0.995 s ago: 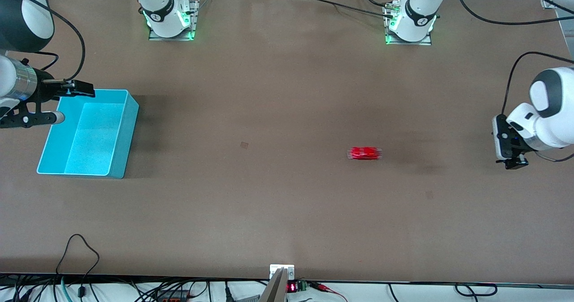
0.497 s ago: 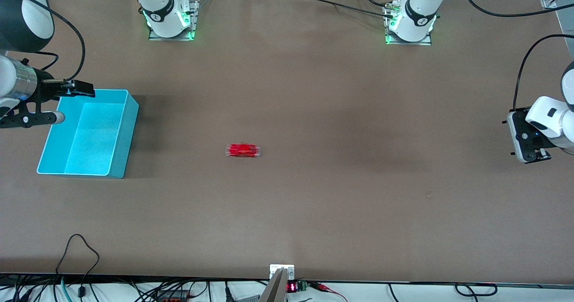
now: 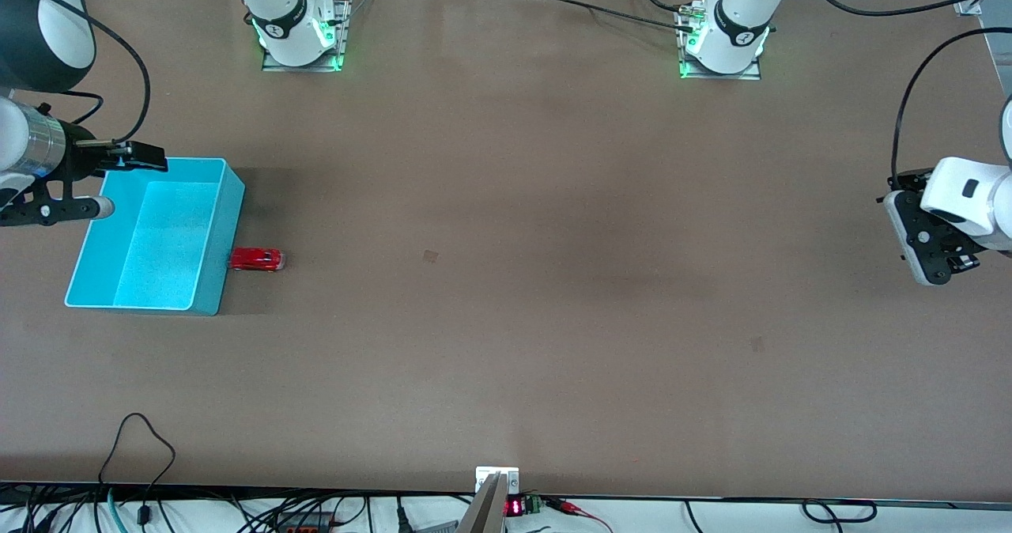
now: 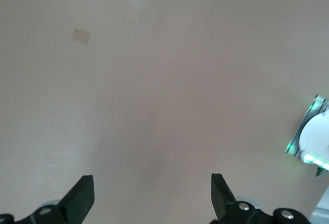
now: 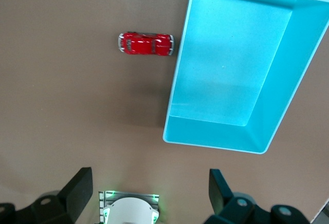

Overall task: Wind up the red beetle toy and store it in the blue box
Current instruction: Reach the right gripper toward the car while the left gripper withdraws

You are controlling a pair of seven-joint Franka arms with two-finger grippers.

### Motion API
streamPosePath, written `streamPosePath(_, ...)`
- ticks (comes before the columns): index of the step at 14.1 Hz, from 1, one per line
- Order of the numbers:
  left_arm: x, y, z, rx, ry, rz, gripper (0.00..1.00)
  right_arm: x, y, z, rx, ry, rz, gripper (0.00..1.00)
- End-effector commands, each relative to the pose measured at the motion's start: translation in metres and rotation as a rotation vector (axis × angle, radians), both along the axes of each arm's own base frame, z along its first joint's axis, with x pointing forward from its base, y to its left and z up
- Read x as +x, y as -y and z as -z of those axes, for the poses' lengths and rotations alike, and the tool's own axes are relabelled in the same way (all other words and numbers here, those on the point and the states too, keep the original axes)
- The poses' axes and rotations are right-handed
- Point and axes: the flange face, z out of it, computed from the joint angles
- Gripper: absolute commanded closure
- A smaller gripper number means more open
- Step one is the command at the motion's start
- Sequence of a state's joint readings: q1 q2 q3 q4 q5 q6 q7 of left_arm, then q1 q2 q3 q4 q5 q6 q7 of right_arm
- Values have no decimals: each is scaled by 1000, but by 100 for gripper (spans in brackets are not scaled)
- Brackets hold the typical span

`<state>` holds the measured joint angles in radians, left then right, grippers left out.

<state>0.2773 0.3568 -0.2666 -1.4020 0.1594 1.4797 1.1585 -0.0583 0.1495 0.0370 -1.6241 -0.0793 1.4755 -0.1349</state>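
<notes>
The red beetle toy (image 3: 256, 259) stands on the table right against the outside of the blue box's (image 3: 158, 232) long wall, on the side toward the left arm's end. The right wrist view shows the toy (image 5: 146, 44) beside the empty box (image 5: 231, 54). My right gripper (image 3: 118, 182) hangs open and empty over the box's corner farthest from the front camera; its fingers (image 5: 79, 188) stand wide apart. My left gripper (image 3: 937, 268) is up over the left arm's end of the table, open and empty (image 4: 151, 198), with only bare table under it.
A small square mark (image 3: 431, 256) lies mid-table, and another mark (image 3: 757, 345) lies nearer the front camera. The arm bases (image 3: 299, 35) (image 3: 723, 43) stand along the edge farthest from the front camera. Cables (image 3: 142, 454) hang at the front edge.
The red beetle toy has rolled across the table from near the left gripper to the blue box's wall and stopped. The left gripper has lifted and drawn back. The right arm has not moved.
</notes>
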Motion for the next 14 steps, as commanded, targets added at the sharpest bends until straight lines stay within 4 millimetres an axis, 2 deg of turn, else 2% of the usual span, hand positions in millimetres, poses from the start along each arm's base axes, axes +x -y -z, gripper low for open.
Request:
streamPosePath(1,-11,32,-31,56,14,-94,0,0,1,-4,4,-5,-12,0)
streamPosePath(5,-25,94,-60,135,72,-374,0,0,-4,-4,16,-5,-14,0)
streamPosePath(7,-31,116,-63,178,75,-548,0,0,-9,0,49,-2,-10,0)
streamPosePath(8,-34,120,-65,188,70,-603,0,0,-14,10,59,-5,-16,0)
streamPosePath(9,-37,133,-68,197,79,-603,0,1,-18,23,61,10,-22,0)
streamPosePath(11,-40,125,-84,219,167,-650,0,-2,-19,57,63,37,-26,0)
streamPosePath(12,-45,120,-84,213,188,-690,0,-6,-22,74,64,42,-33,0)
streamPosePath(14,-57,101,-83,133,225,-902,0,-20,-48,103,71,46,-91,0)
